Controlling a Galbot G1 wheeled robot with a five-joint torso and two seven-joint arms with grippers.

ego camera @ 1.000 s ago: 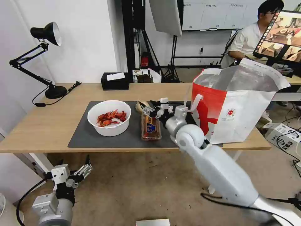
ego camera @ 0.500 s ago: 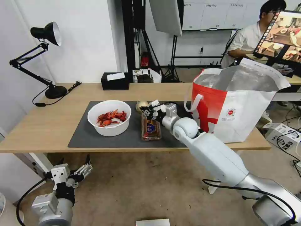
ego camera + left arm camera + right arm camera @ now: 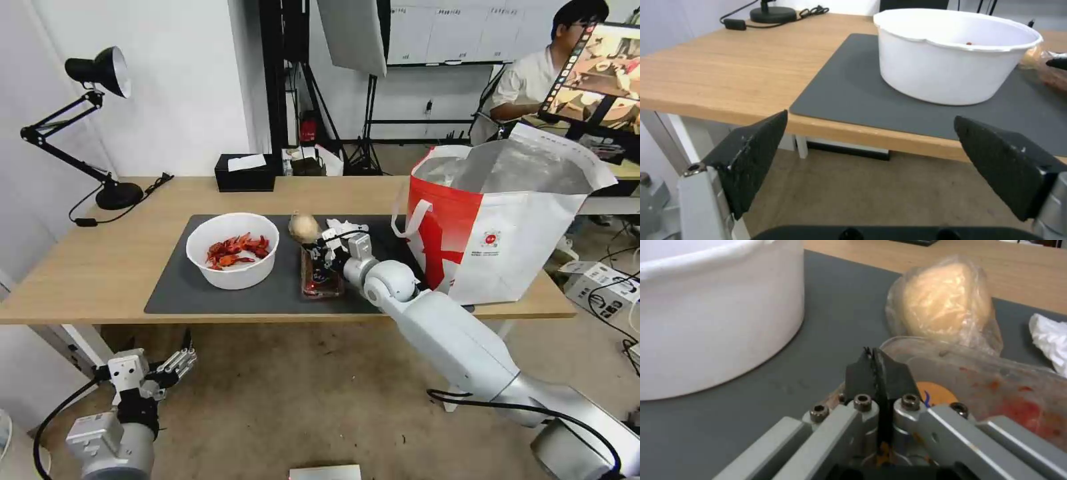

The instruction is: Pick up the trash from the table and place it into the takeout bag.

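On the surface (image 3: 100, 267), the right gripper (image 3: 876, 365), fingers pressed closed, sits over the clamshell tray (image 3: 996, 386), probably pinching its rim for lifting. Left gripper (image 3: 871, 166) hangs open below.

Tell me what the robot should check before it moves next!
1. Right gripper shut: ok, fingers pressed together over the tray.
2. Holding the tray: cannot tell, nothing shows between the fingers.
3. Bag open: ok, its top gapes and it stands on the table.
4. Bowl out of the way: ok, it sits apart from the tray.
5. Lump clear: not ok, it lies right against the tray's far end.
6. Left gripper parked: ok, open, below the table edge.
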